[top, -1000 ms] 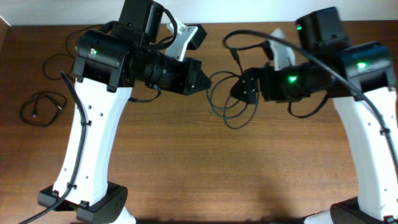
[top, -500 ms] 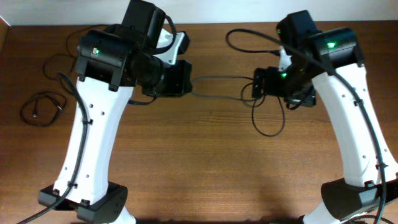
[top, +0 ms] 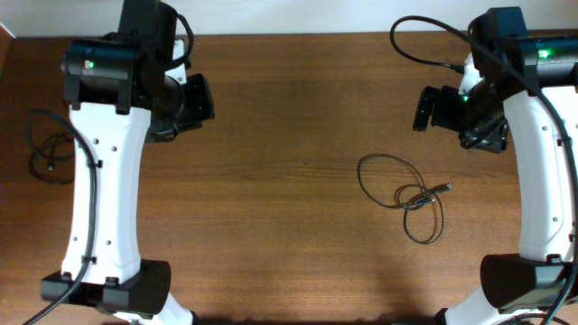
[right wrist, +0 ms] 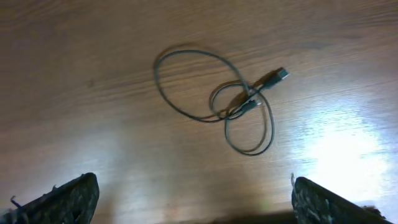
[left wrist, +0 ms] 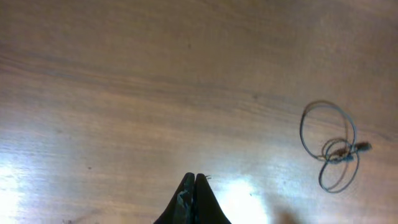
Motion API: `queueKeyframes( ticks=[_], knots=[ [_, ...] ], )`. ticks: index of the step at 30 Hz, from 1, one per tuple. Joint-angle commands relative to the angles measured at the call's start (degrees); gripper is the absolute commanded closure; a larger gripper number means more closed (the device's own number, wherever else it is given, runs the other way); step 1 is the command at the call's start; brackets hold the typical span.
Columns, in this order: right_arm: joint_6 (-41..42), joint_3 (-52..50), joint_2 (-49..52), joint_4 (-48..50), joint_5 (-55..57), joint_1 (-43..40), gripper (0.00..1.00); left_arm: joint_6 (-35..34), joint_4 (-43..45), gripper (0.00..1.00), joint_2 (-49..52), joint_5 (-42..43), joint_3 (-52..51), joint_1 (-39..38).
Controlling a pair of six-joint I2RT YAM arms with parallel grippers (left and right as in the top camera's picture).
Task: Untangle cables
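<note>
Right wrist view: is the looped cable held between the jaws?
No, the cable lies loose on the wooden table, clear of the wide-open jaws.

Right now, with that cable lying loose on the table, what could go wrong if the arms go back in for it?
1. The looped cable crosses itself beside its plugs. Pulling one strand there may cinch a knot rather than free it.
2. A second cable lies partly hidden by the left arm. A swing of that arm could snag or drag it.
</note>
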Motion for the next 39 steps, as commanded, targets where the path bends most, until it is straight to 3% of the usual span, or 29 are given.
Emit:
queueKeyframes(
  ticks=[1, 5, 6, 8, 9, 12, 15, 19, 20, 21, 24, 28, 31, 39],
  knots=[
    [-1.1, -0.1, -0.1, 1.2, 1.1, 0.2, 0.01, -0.3, -0.1, 0.83, -1.2, 2.2, -3.5, -1.6],
    [-1.2, -0.5, 0.8, 2.1, 1.3, 0.6, 0.02, -0.3, 1.7, 0.71, -1.2, -0.2, -7.1, -1.8],
    [-1.6, -0.9, 1.1, 2.0, 1.3, 1.0, 0.02, -0.3, 2.6, 0.55, -1.2, -0.3, -7.4, -1.6],
    [-3.1, -3.3, 2.3, 2.6, 1.3, 2.5, 0.01, -0.8, 4.3, 0.13, -1.2, -0.3, -8.0, -0.7],
    [-3.1, -4.6, 2.7, 3.2, 1.3, 3.0, 0.02, -0.8, 4.9, 0.01, -1.2, -0.3, -8.3, -0.5],
    [-3.1, -10.8, 4.3, 7.6, 1.5, 5.0, 0.0, -0.7, 5.4, 0.01, -1.2, -1.0, -8.8, -0.4],
    [-3.8, -16.2, 5.2, 11.1, 1.0, 6.3, 0.09, -0.7, 4.4, 0.01, -1.2, -4.8, -8.8, -0.4],
    [-8.0, -26.4, 5.9, 18.3, -0.3, 10.4, 0.3, -1.2, 4.8, 0.01, -1.2, -6.1, -8.8, -0.4],
    [-8.0, -28.4, 6.0, 20.4, 0.5, 11.4, 0.47, -1.2, 4.9, 0.01, -1.2, -6.2, -8.8, -0.4],
    [-8.0, -31.4, 6.0, 23.7, 1.5, 12.7, 0.55, -1.1, 5.0, 0.01, -1.2, -6.4, -8.8, -0.4],
    [-8.0, -38.8, 6.0, 34.5, 2.6, 15.3, 0.54, -1.1, 4.6, 0.01, -1.1, -7.5, -8.8, -0.4],
    [-6.8, -45.4, 6.0, 47.5, 6.1, 16.3, 0.41, -1.1, 4.1, 0.01, -1.1, -7.4, -8.8, -0.3],
    [-5.0, -47.8, 6.2, 52.9, 5.6, 16.3, 0.4, -1.2, 4.4, 0.01, -1.1, -7.4, -8.8, -0.2],
    [-4.0, -48.0, 12.3, 55.6, 2.3, 16.3, 0.59, -1.2, 4.4, 0.01, -1.1, -7.4, -8.8, 0.3]
  ],
)
